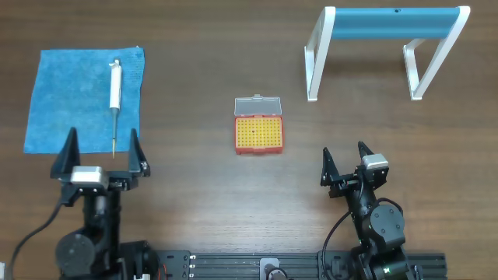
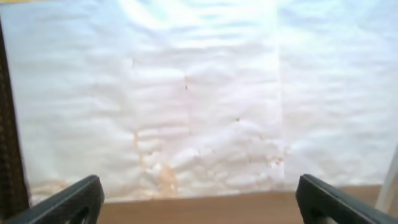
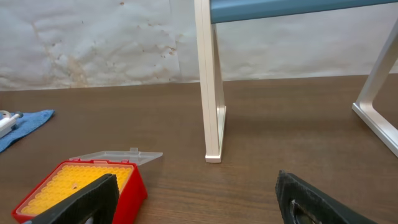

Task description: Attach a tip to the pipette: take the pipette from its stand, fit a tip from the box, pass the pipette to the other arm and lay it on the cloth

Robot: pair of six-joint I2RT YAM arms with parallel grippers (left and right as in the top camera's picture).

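Pipette (image 3: pixel 5 121): in right wrist view, one end in sight, remainder cut off by picture's edge.
Cloth (image 3: pixel 25 124): same view, a part at the edge, rest cut off.
Tip box (image 3: pixel 135 190): near side hidden behind a finger of right claw (image 3: pixel 196 208); single tips, seen from top, too small to count.
Stand (image 3: pixel 210 81): upper bar and right leg cut by edge in right wrist view.
Left claw (image 2: pixel 199 202): both fingers cut off at edge of own view; wall (image 2: pixel 186 93) beyond blurred.

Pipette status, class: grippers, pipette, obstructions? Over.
Left gripper open, empty. Right gripper open, empty. Pipette flat on cloth, tip fitted. Box, stand well off the cloth.
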